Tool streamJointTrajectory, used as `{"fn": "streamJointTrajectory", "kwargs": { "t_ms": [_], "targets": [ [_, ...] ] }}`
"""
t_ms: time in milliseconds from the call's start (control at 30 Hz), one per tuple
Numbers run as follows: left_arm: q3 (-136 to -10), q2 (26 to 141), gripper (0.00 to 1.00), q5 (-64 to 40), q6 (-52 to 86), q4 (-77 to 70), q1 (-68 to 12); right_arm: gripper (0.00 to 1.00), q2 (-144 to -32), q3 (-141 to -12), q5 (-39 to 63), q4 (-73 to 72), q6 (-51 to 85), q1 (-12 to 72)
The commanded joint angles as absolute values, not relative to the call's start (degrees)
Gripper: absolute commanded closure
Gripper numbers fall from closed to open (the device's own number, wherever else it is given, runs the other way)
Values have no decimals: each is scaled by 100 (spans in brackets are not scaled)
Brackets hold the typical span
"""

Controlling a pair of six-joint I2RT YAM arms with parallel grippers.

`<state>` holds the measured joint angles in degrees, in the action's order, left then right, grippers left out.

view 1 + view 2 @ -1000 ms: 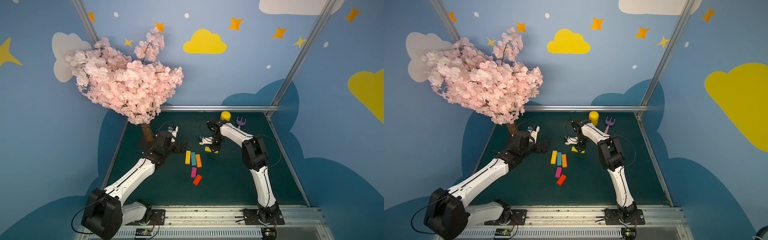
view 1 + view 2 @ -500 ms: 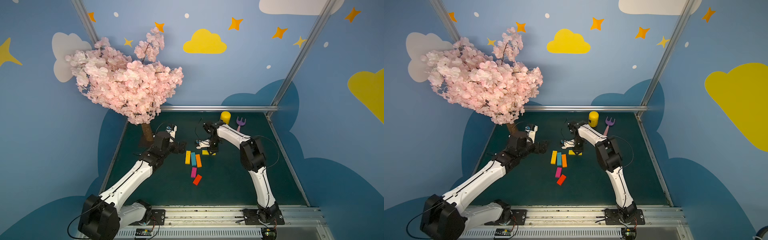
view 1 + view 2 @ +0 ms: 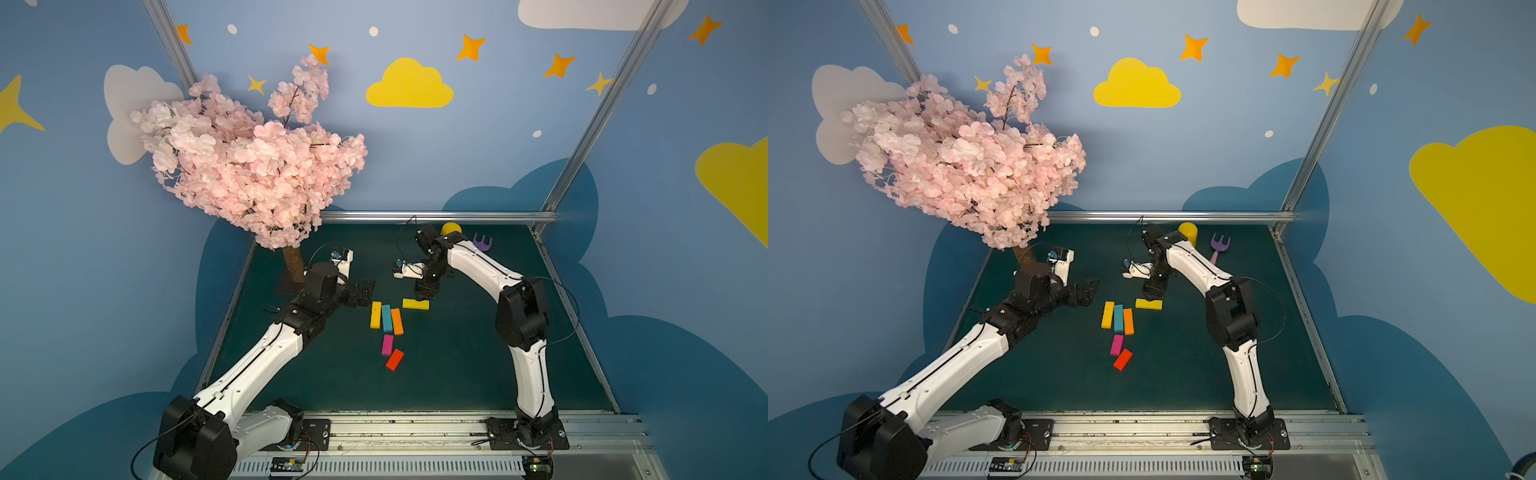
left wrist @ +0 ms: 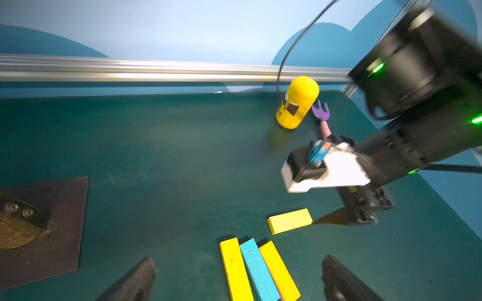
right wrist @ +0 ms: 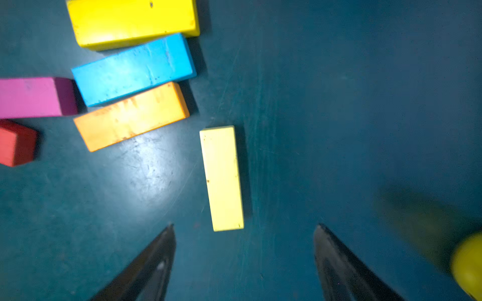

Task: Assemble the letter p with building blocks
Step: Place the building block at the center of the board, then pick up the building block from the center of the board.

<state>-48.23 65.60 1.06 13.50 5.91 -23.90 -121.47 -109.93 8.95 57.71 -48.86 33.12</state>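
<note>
- A row of three blocks [image 3: 387, 318] lay side by side, touching, near the middle of the table [image 3: 457, 365].
- A crosswise block [image 3: 415, 304] lay just right of the row's far end, apart from it.
- A fifth block [image 3: 387, 344] lay just before the row, and a sixth block [image 3: 394, 359] lay before that, turned aslant.
- The can [image 3: 1187, 232] stood at the table's back edge, with the toy rake [image 3: 1219, 245] just right of it.
- The tree [image 3: 294, 266] stood at the back left.
- The left gripper [image 3: 368, 293] hung left of the row, and the right gripper [image 3: 424, 296] hung just behind the crosswise block.
</note>
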Motion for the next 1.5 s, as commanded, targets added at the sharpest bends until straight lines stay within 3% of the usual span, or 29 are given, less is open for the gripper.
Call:
{"fn": "streamJointTrajectory", "kwargs": {
  "t_ms": [0,133,333,500,600,667,767,1067,1200,1467],
  "targets": [
    [-5006,6538,0,-89,1318,483,-2373,14,-11677,-10959,1104,5573,-4283,3269],
    [-4966,6589,0,-108,1344,361,-2372,13,-10850,-10414,1499,4825,-2991,3035],
    [-4702,6299,0,-217,1763,-557,-2150,10,-9124,-7982,1616,629,-674,2896],
    [-4684,6379,0,-1055,2183,-830,-1678,10,-8676,-7263,1716,-836,433,2715],
    [-4566,6319,0,-945,2148,-982,-1634,10,-9052,-8006,1983,418,526,2583],
    [-4595,6341,0,-846,2052,-847,-1608,10,-9380,-8471,1590,1545,613,2632],
    [-4772,6467,0,-665,1862,-416,-1599,10,-9518,-8355,1654,2295,954,2754],
    [-4800,6649,0,-606,1929,-136,-1401,15,-9716,-7557,1110,3493,1901,3835],
    [-4671,6628,0,-729,2042,-227,-1337,25,-10107,-7612,1034,3792,2124,4227],
    [-4544,6576,0,-895,2153,-322,-1318,29,-10818,-7844,921,3816,2320,4592]
  ]
}}
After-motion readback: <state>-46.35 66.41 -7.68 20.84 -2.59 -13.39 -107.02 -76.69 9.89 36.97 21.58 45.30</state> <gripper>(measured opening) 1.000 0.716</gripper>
